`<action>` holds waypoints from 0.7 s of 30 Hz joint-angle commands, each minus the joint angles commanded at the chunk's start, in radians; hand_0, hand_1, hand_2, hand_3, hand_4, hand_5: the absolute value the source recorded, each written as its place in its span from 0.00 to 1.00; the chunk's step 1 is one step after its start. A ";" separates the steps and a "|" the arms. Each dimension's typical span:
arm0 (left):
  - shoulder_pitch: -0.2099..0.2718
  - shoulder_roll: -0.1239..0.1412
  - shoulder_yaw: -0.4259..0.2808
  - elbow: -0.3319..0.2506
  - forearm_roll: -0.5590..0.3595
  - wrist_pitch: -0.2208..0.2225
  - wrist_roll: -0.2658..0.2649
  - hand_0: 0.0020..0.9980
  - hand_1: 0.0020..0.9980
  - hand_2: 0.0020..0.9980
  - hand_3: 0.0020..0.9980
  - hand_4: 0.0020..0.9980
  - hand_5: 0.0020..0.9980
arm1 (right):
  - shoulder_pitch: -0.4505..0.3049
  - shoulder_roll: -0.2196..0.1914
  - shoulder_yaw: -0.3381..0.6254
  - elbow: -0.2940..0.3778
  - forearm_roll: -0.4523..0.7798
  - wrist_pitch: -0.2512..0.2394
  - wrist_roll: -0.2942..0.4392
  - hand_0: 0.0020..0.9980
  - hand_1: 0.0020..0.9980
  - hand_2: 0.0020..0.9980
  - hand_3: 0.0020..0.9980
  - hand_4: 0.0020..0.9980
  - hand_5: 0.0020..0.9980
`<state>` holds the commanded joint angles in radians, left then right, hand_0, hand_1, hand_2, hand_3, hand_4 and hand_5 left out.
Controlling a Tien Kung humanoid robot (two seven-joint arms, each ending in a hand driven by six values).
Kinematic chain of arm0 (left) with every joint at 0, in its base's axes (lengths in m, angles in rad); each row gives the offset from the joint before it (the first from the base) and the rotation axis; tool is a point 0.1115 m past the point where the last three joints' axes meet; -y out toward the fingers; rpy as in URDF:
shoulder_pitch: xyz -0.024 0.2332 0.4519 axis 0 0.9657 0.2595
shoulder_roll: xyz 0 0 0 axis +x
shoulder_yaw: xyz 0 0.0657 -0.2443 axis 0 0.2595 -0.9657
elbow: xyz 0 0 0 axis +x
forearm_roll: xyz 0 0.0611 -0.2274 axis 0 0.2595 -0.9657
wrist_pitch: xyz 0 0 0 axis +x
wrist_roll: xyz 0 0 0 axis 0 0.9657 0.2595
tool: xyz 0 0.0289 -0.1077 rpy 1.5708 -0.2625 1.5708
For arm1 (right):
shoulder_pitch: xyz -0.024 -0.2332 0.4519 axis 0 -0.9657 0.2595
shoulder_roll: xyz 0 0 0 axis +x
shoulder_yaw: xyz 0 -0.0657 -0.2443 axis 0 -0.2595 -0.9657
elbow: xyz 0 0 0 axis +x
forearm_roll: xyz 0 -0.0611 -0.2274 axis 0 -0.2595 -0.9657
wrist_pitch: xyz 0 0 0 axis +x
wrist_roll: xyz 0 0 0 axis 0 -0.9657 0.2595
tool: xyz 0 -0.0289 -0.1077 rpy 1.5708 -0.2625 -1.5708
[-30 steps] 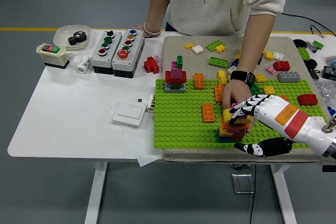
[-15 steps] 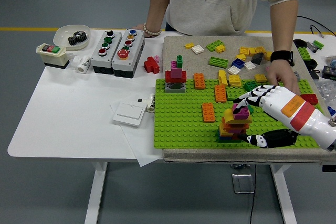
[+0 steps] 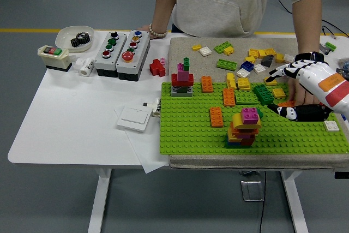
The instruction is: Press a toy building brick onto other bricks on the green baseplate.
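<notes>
The robot's right hand is hovering at the right side of the green baseplate, with its white fingers spread and its black thumb pointing left, pinching nothing. It is standing clear of the brick stack, so I judge the pressing step is done and the hand is making room. The left hand is not showing in the picture.

The task's brick, a purple one, is sitting on top of that stack, above yellow, orange and red layers, near the front edge of the baseplate. It is looking level and seated, though how firmly it is locked down cannot be told.

A person at the far side of the tabletop is resting one hand on the baseplate just behind the robot's hand, partly hidden by it, probably reaching among the loose bricks lying there as a supply. The person's other hand is resting near the button boxes.

A second, smaller tower is standing at the back left corner of the baseplate, and single orange bricks are lying flat between the two towers.

As for containers, a shallow white dish at the far left is holding a dark gear. A white wall switch is lying on a sheet of paper beside the baseplate.
</notes>
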<state>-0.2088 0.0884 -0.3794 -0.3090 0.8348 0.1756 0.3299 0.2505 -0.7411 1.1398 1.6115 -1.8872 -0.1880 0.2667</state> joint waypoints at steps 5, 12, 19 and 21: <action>0.002 0.000 0.000 0.001 0.000 0.001 0.000 0.79 0.77 0.74 0.59 0.65 0.66 | 0.008 0.005 0.023 -0.070 -0.016 0.001 0.000 0.75 0.70 0.75 0.73 0.84 0.45; 0.000 0.000 0.006 0.001 -0.009 0.003 -0.003 0.79 0.77 0.74 0.59 0.65 0.66 | 0.010 0.010 0.066 -0.150 -0.063 0.013 0.013 0.75 0.70 0.75 0.73 0.84 0.45; -0.005 0.000 0.009 0.000 -0.014 0.005 -0.005 0.79 0.77 0.74 0.59 0.65 0.66 | 0.001 0.007 0.096 -0.227 -0.095 0.045 0.025 0.73 0.69 0.75 0.72 0.84 0.45; -0.007 0.000 0.010 0.000 -0.015 0.005 -0.006 0.79 0.77 0.74 0.59 0.65 0.66 | -0.003 0.006 0.100 -0.240 -0.103 0.058 0.028 0.73 0.69 0.75 0.72 0.84 0.45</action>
<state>-0.2155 0.0885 -0.3694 -0.3089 0.8197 0.1810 0.3240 0.2472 -0.7350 1.2399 1.3715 -1.9906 -0.1297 0.2943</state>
